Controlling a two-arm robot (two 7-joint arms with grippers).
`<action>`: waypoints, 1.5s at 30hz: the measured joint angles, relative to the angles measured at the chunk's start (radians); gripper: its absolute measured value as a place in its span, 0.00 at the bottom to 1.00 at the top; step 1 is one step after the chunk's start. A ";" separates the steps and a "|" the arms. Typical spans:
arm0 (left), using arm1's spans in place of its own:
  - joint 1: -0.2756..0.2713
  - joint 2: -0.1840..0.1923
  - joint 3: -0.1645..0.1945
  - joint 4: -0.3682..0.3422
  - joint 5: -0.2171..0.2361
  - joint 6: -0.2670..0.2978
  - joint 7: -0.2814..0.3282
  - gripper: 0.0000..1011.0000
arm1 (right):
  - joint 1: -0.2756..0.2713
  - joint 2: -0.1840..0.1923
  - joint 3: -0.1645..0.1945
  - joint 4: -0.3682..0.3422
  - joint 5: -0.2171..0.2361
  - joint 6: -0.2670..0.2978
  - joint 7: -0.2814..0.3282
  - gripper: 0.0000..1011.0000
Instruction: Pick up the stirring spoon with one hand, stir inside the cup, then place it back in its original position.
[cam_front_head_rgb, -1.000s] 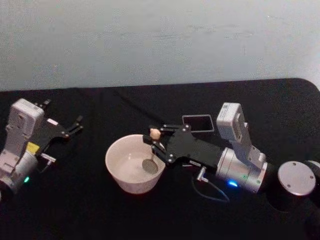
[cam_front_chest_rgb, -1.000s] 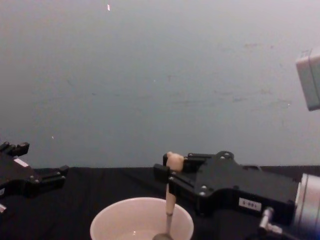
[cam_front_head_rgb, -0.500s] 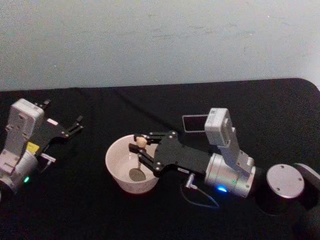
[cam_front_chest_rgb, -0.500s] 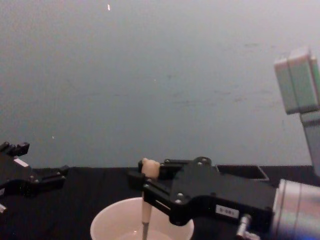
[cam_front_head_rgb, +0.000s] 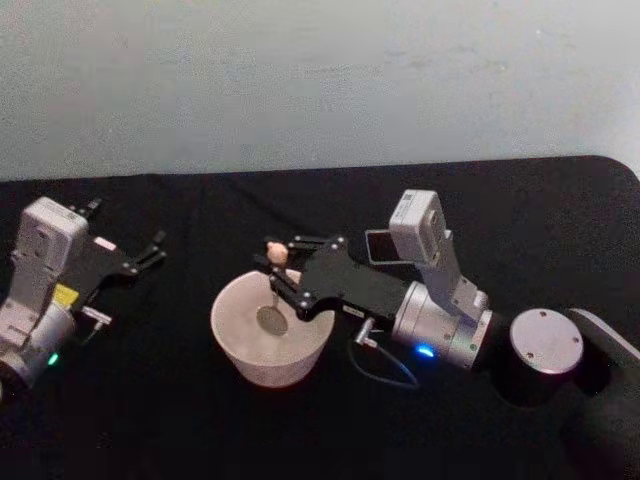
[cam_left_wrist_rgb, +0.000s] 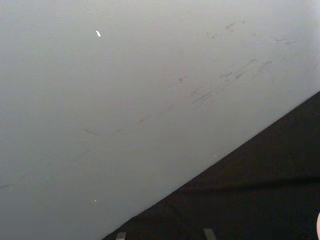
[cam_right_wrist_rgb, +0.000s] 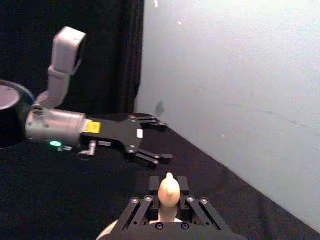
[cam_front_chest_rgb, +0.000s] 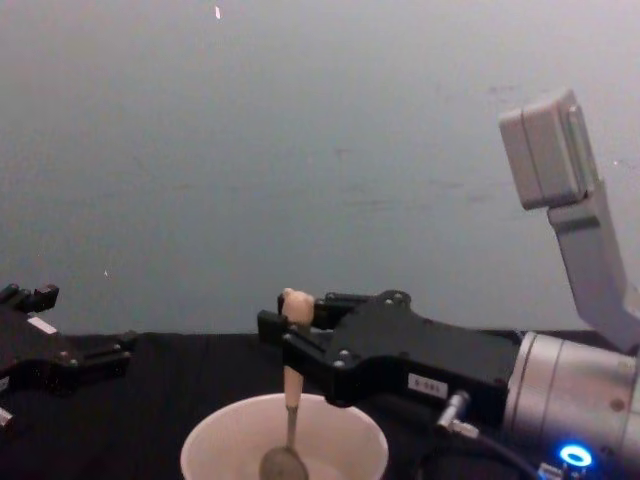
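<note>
**Spoon upright in the cup, pinched in my right gripper**

The slim stirring spoon with the beige handle and tiny bear head (cam_front_head_rgb: 274, 288) stood nearly upright. Its small round bowl was down inside the wide, cream-white, bowl-like cup (cam_front_head_rgb: 262, 366), near the middle. From the chest view the spoon (cam_front_chest_rgb: 290, 398) had its thin dark shaft dipping below the rim of the cup (cam_front_chest_rgb: 345, 438), and the bear head rose above my fingers.

My right gripper (cam_front_head_rgb: 277, 268) reached in from the right, level above the cup. Its black fingers were closed tight on the upper part of the beige handle, just under the bear head. My own wrist camera showed the head (cam_right_wrist_rgb: 169, 191) poking up between the two pads.

The cup sat on the black cloth-covered table (cam_front_head_rgb: 200, 430), roughly in the middle. Behind my right arm, near the cup but apart from it, stood the dark grey square holder (cam_front_head_rgb: 380, 246).

My left gripper (cam_front_head_rgb: 125, 228) rested idle well off to the left, low over the cloth. Its fingers were spread wide and gripped nothing. A pale, plain wall (cam_front_head_rgb: 300, 80) stood behind the table.
</note>
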 joint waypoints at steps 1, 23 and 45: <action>0.000 0.000 0.000 0.000 0.000 0.000 0.000 0.99 | 0.002 -0.001 0.004 0.004 -0.002 0.001 -0.005 0.21; 0.000 0.000 0.000 0.000 0.000 0.000 0.000 0.99 | -0.036 0.038 0.042 -0.035 -0.003 0.015 -0.011 0.21; 0.000 0.000 0.000 0.000 0.000 0.000 0.000 0.99 | -0.059 0.032 -0.006 -0.082 0.019 0.023 0.024 0.21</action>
